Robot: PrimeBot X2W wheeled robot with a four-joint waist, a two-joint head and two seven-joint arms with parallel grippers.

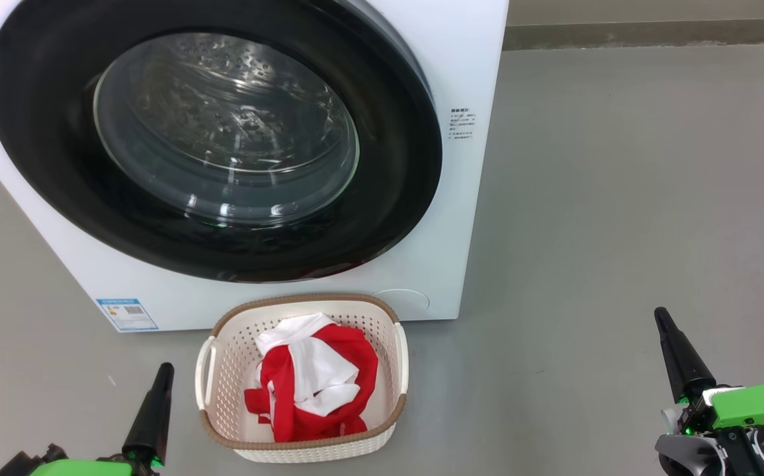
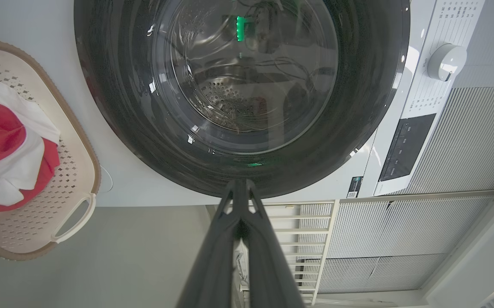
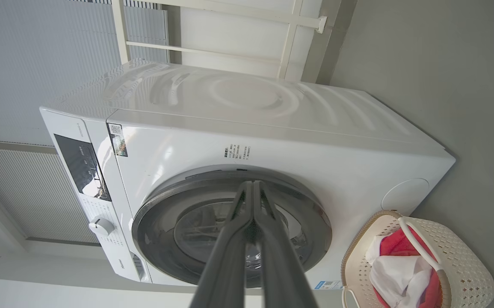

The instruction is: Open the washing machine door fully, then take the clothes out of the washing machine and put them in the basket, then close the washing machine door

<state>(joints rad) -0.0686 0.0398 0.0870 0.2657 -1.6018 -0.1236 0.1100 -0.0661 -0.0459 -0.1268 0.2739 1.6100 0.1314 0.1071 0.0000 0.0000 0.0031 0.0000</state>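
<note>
The white washing machine [image 1: 461, 59] stands with its round black-rimmed door [image 1: 44, 178] shut flat against the front. Through the glass [image 1: 223, 125] I see the steel drum. Red and white clothes [image 1: 315, 383] lie in the cream basket [image 1: 223, 390] on the floor before the machine. My left gripper [image 1: 165, 370] sits low, left of the basket, shut and holding nothing. My right gripper [image 1: 661, 317] is far to the basket's right, also shut and holding nothing. In the left wrist view the shut fingers [image 2: 239, 188] point at the door's rim [image 2: 110, 107]; the right wrist fingers [image 3: 253, 188] point at the door [image 3: 165, 214] from farther off.
Grey floor [image 1: 620, 198] spreads to the right of the machine. The control panel with a white dial [image 2: 445, 62] runs along the machine's top front. A wall with ribbed panels [image 2: 465, 141] and a white frame stands behind the machine.
</note>
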